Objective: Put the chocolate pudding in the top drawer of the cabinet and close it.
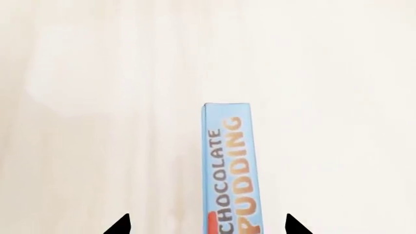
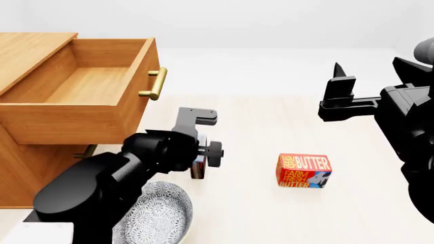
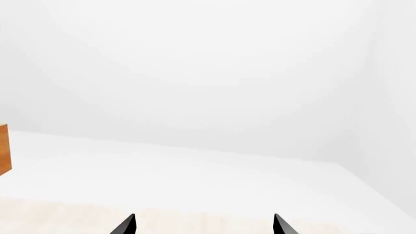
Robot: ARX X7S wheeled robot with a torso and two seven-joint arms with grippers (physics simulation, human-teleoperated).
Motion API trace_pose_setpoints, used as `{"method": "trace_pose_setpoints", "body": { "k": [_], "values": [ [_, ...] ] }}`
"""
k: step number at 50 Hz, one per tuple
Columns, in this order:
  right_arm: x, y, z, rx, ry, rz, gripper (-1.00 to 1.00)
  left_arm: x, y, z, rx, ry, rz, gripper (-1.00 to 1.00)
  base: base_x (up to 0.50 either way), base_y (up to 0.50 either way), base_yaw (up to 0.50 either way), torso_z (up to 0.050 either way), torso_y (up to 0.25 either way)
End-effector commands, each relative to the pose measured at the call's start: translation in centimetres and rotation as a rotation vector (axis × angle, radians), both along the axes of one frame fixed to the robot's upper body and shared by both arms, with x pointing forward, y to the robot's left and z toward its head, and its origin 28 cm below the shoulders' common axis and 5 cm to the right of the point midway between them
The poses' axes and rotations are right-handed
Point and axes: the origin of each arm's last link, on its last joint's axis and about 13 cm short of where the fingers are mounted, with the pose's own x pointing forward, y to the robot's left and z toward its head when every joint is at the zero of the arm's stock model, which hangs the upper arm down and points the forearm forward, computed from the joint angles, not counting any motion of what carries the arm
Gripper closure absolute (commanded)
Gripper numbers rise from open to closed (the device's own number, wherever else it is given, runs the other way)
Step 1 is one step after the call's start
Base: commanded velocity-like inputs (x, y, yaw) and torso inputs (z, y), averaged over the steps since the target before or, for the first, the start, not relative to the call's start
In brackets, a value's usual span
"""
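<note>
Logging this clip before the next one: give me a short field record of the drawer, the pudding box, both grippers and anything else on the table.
top drawer: pulled open, nothing visible inside
chocolate pudding: standing on edge between the left gripper's fingertips, not clamped
left gripper: open, straddling the pudding
right gripper: open, raised, holding nothing
other items: Farm Fresh Butter box, patterned plate

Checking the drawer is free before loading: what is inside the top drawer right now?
The top drawer stands open, showing a bare wooden floor. The near front corner is hidden behind its own side wall, so that part cannot be checked.
</note>
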Motion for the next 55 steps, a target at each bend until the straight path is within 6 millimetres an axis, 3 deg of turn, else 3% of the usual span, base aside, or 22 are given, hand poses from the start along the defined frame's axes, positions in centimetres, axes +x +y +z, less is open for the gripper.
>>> {"method": "trace_pose_setpoints", "body": {
  "k": [1, 22, 23, 45, 55],
  "values": [
    [0.0, 0.0, 0.0, 0.001, 0.001, 0.002, -1.0, -0.3, 0.1, -0.7, -0.019, 0.04, -0.005, -1.0, 0.0, 0.0, 0.0, 0.0, 0.0],
    [0.2, 0.1, -0.1, 0.003, 0.005, 0.006, -1.0, -0.9, 0.2, -1.8, -0.046, 0.1, -0.015, -1.0, 0.0, 0.0, 0.0, 0.0, 0.0],
    [0.2, 0.1, -0.1, 0.003, 0.005, 0.006, -1.0, -0.9, 0.2, -1.8, -0.046, 0.1, -0.02, 1.0, 0.0, 0.0, 0.0, 0.0, 0.0],
    [0.4, 0.2, -0.4, 0.007, 0.014, 0.007, -1.0, -0.7, 0.0, -1.4, -0.084, 0.074, -0.032, 1.0, 0.0, 0.0, 0.0, 0.0, 0.0],
    [0.4, 0.2, -0.4, 0.006, 0.012, 0.01, -1.0, 0.4, -0.9, 1.7, -0.1, -0.052, -0.075, 1.0, 0.0, 0.0, 0.0, 0.0, 0.0]
  ]
}}
